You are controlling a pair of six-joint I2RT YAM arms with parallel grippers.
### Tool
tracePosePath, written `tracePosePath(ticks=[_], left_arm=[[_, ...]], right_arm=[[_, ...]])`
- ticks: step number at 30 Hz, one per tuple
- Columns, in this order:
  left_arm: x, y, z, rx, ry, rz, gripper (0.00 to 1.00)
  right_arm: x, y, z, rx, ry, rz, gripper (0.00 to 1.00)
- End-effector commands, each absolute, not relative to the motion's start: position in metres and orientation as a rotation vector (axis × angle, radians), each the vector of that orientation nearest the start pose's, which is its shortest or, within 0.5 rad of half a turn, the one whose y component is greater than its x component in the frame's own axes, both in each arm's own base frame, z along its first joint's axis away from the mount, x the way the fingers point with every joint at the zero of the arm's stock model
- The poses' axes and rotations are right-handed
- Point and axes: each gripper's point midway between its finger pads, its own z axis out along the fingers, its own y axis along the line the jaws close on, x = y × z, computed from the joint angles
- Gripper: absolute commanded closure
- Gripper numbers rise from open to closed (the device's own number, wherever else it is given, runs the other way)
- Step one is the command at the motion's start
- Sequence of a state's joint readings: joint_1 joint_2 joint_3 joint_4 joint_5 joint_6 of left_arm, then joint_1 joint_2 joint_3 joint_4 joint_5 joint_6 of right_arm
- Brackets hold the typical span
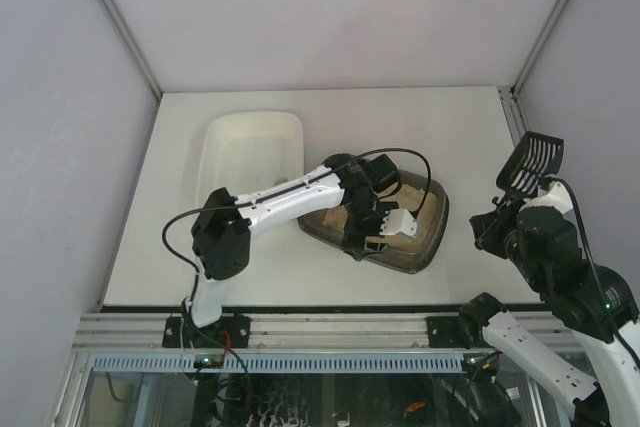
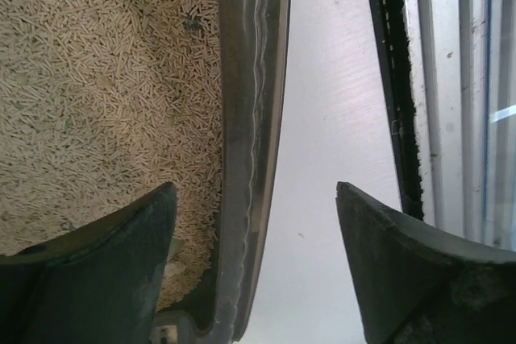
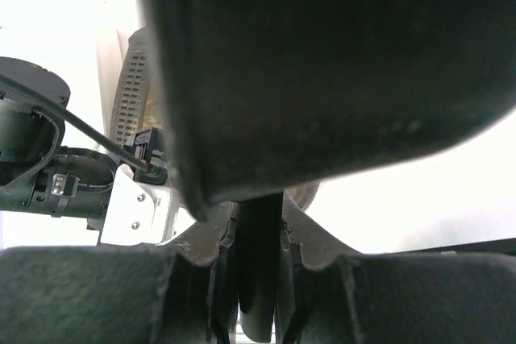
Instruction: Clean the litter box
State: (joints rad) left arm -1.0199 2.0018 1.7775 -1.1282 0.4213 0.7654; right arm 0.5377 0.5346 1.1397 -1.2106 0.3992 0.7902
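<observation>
Left wrist | left tool (image 2: 254, 199) spread around litter box (image 2: 242, 118) rim | right tool (image 3: 258, 275) squeezing scoop (image 1: 531, 160) (held high) | scooping seems undone

- Table (image 1: 450, 137): white, flat top. A metal rail (image 1: 330, 327) runs along its near edge.
- White tray (image 1: 250, 142): lies on the far-left part of the table.
- Litter box (image 1: 428, 232): dark, lies near the middle of the table, set at an angle, right of the white tray. It holds beige pellets (image 2: 105, 78). Contact between its left corner and the tray cannot be determined.
</observation>
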Motion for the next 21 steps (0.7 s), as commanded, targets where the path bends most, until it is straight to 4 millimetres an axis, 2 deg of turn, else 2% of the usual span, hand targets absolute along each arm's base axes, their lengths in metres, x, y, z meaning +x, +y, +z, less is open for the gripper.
tracePosePath(ticks=[1, 4, 6, 10, 13, 17, 21], left_arm=[[0.179, -0.374, 0.105, -2.707, -1.82, 0.642, 0.22], [0.188, -0.36, 0.091, -2.735, -1.727, 0.496, 0.4], [0.193, -0.35, 0.085, -2.763, -1.649, 0.402, 0.45], [0.193, -0.33, 0.074, -2.783, -1.47, 0.323, 0.62], [0.19, -0.319, 0.073, -2.788, -1.348, 0.294, 0.75], [0.195, -0.308, 0.074, -2.818, -1.19, 0.175, 0.92], [0.198, -0.298, 0.075, -2.828, -1.034, 0.11, 1.0]], right_arm=[[0.147, 0.031, 0.274, 0.535, 2.051, 0.322, 1.0], [0.146, 0.03, 0.272, 0.542, 2.052, 0.316, 1.0], [0.145, 0.029, 0.271, 0.553, 2.045, 0.319, 1.0], [0.144, 0.028, 0.266, 0.567, 2.043, 0.326, 1.0], [0.142, 0.026, 0.265, 0.577, 2.041, 0.325, 1.0], [0.14, 0.024, 0.263, 0.59, 2.037, 0.321, 1.0], [0.138, 0.021, 0.257, 0.622, 2.031, 0.321, 1.0]])
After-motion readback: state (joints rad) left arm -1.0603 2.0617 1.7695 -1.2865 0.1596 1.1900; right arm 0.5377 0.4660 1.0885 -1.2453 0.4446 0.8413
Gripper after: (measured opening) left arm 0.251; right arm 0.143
